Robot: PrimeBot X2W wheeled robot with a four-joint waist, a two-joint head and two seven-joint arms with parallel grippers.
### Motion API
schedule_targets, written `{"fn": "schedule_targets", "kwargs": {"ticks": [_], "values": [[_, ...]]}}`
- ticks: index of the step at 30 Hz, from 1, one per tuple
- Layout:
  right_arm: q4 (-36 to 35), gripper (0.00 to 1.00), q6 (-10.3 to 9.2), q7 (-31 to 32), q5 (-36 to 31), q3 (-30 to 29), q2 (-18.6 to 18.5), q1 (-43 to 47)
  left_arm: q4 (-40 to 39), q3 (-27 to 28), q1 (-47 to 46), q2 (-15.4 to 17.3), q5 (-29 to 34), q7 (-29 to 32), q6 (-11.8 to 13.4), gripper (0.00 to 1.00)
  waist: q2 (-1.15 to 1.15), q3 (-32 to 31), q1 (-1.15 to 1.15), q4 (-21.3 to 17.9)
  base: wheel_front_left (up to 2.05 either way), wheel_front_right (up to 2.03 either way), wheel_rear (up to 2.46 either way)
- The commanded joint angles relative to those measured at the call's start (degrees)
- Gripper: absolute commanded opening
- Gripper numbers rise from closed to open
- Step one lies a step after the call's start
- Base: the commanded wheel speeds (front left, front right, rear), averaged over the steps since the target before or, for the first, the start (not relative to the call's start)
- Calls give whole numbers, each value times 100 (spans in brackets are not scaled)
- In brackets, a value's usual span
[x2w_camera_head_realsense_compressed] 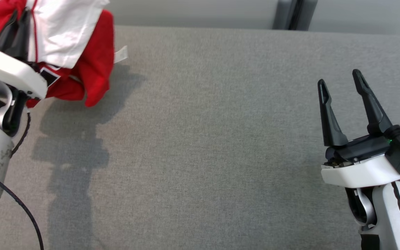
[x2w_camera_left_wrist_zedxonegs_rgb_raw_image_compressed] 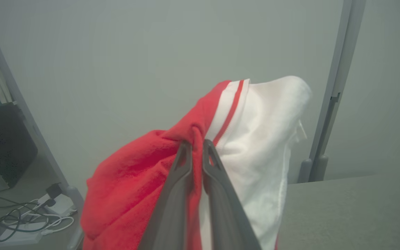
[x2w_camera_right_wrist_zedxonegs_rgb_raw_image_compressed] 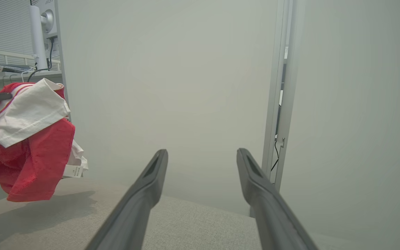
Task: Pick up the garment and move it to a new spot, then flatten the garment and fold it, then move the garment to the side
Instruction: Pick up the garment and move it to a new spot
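The garment (x2w_camera_head_realsense_compressed: 96, 69) is a bunched red and white piece of cloth with a small white label. It hangs clear of the grey table (x2w_camera_head_realsense_compressed: 203, 139) at the far left and casts a shadow on it. My left gripper (x2w_camera_head_realsense_compressed: 20, 15) is shut on the garment's red upper fold. In the left wrist view the two fingers of the left gripper (x2w_camera_left_wrist_zedxonegs_rgb_raw_image_compressed: 197, 143) pinch that fold where the garment (x2w_camera_left_wrist_zedxonegs_rgb_raw_image_compressed: 262, 139) turns from red to white. My right gripper (x2w_camera_head_realsense_compressed: 339, 78) stands open over the table's right side, holding nothing. In the right wrist view the right gripper (x2w_camera_right_wrist_zedxonegs_rgb_raw_image_compressed: 201, 152) is spread wide, with the garment (x2w_camera_right_wrist_zedxonegs_rgb_raw_image_compressed: 33, 152) far to its left.
A pale wall runs behind the table, with a grey post (x2w_camera_head_realsense_compressed: 292, 14) at the back right. Past the table's left edge, cables and a power strip (x2w_camera_left_wrist_zedxonegs_rgb_raw_image_compressed: 23, 222) lie on the floor beside a dark cabinet (x2w_camera_left_wrist_zedxonegs_rgb_raw_image_compressed: 2, 142).
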Motion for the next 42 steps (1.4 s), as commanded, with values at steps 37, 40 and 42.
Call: {"fn": "schedule_targets", "kwargs": {"ticks": [37,40,42], "values": [[180,100,-2,1,203,-502,313,124,-841,-1594,1592,-2168,404,-26,3,100,0,3,0,-2397,0,0,0],[247,100,-2,1,253,-553,314,184,-829,-1561,1527,-2168,267,-29,2,100,0,-73,0,-2334,0,0,0],[306,100,-2,1,296,-566,314,227,-904,-1384,1540,-2170,257,-30,3,100,0,-150,0,-2237,0,0,0]]}}
